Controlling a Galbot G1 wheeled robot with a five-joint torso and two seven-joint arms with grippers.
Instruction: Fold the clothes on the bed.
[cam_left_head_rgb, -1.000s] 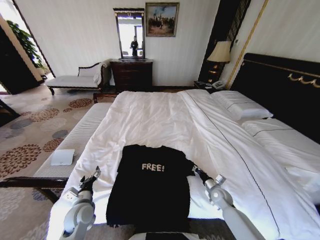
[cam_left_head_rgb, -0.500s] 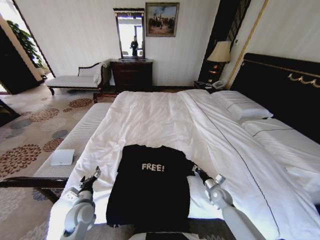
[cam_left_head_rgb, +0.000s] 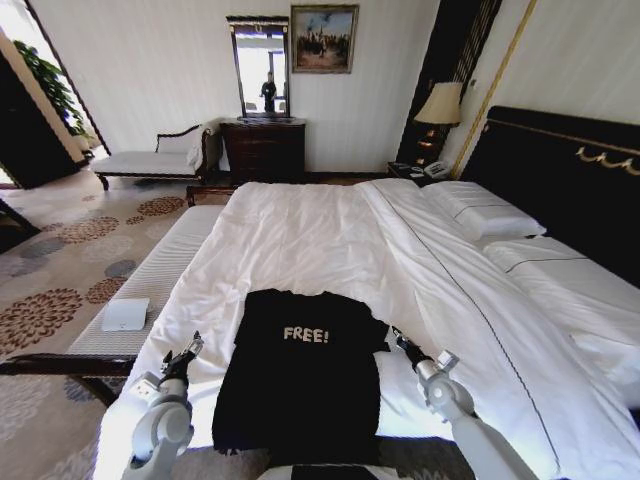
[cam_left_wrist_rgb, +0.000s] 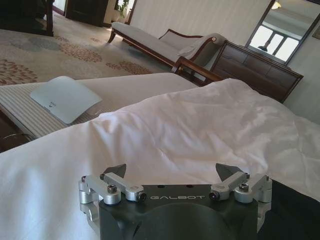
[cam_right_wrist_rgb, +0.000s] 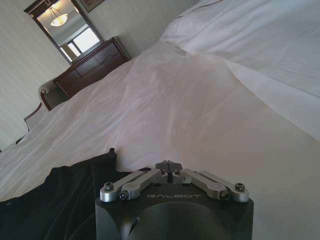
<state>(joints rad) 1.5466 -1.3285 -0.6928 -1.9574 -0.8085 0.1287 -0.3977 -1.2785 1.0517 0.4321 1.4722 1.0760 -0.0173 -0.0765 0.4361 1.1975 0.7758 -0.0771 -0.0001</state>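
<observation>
While the black T-shirt (cam_left_head_rgb: 300, 375) lies flat on the bed (cam_left_head_rgb: 320, 240) near its foot edge, both arms flank it. Left gripper (cam_left_wrist_rgb: 172, 175) spread wide, empty; right gripper (cam_right_wrist_rgb: 169, 166) closed, empty. Fold apparently pending; next needs grasping an edge.

"FREE!" on T-shirt (cam_left_head_rgb: 300, 370); "GALBOT" on grippers

T-shirt (cam_left_head_rgb: 300, 375) lies on the bed (cam_left_head_rgb: 330, 240) at its near edge. Left gripper (cam_left_head_rgb: 186, 352) just left of it, right gripper (cam_left_head_rgb: 401, 342) just right.
</observation>
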